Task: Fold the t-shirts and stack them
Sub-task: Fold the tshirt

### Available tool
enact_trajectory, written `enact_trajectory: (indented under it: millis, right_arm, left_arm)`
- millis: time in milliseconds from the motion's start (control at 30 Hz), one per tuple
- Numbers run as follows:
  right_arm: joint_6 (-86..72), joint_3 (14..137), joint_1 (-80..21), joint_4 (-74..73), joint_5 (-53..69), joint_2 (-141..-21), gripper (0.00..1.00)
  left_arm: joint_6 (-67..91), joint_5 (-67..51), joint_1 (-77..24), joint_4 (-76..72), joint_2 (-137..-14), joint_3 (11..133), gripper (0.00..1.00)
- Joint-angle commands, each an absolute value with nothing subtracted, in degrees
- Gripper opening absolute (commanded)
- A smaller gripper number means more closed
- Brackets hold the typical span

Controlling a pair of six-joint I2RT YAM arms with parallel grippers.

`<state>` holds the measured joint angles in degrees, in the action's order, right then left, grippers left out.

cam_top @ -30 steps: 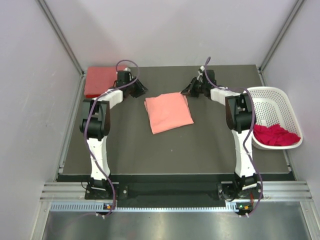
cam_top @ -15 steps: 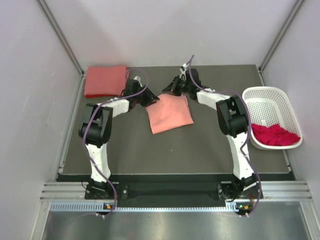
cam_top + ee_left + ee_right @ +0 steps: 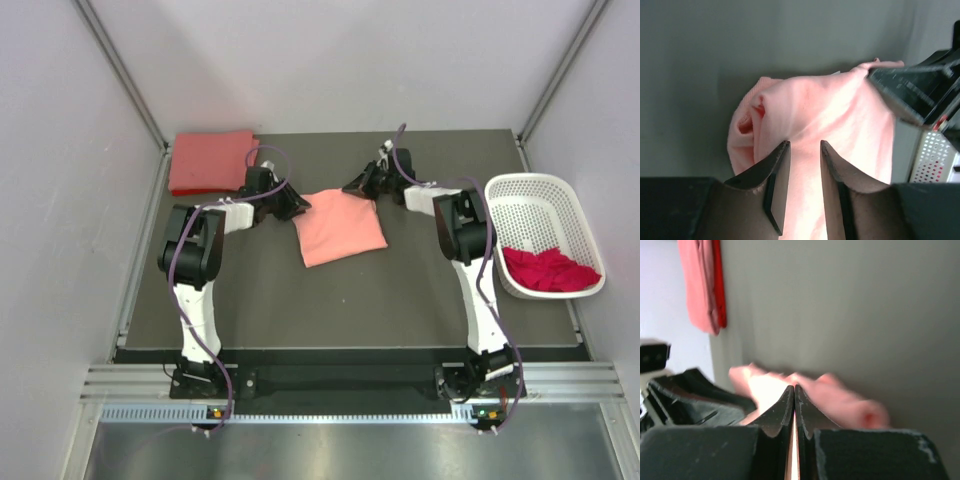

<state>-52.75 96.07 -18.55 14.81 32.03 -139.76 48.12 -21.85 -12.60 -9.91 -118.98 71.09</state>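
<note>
A folded light salmon-pink t-shirt (image 3: 340,228) lies mid-table. At its back left corner sits my left gripper (image 3: 302,205), low over the cloth. In the left wrist view the left gripper (image 3: 802,150) stands open, its two fingers apart with the pink t-shirt (image 3: 840,115) showing between them. My right gripper (image 3: 351,187) is at the shirt's back edge, shut, and in the right wrist view the right gripper (image 3: 794,388) has blurred pink cloth (image 3: 850,400) just beyond its tips. A folded coral-red t-shirt (image 3: 208,160) lies at the back left. A magenta-red t-shirt (image 3: 548,272) is crumpled in the basket.
The white perforated basket (image 3: 540,212) stands at the table's right edge. Grey walls close in the table on the left, back and right. The coral-red t-shirt (image 3: 700,285) and the left gripper's body (image 3: 690,395) show in the right wrist view.
Both grippers have come in from the back corners to the pink t-shirt: the left from beside the coral-red t-shirt to its left back corner, the right to its back edge.
</note>
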Motion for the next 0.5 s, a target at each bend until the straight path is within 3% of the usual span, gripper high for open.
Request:
enact_trajectory:
  millis: [0, 233, 367, 467]
  right_arm:
    - [-44.3, 102.3, -12.3, 6.7, 28.1, -141.9, 0.0]
    - [-36.7, 107.8, -11.1, -3.6, 30.2, -136.5, 0.0]
    - [-35.2, 99.4, -12.2, -4.3, 31.0, -127.2, 0.0]
    - [-37.3, 91.5, -14.7, -1.9, 31.9, -120.4, 0.0]
  left_arm:
    - [40.5, -19.2, -11.2, -0.9, -117.9, 74.5, 0.38]
    - [35.6, -24.1, -11.2, 6.7, -115.6, 81.9, 0.46]
    - [39.2, -27.7, -12.0, 6.8, -110.1, 81.0, 0.47]
    - [46.6, -32.0, -13.6, -1.8, -107.9, 75.3, 0.47]
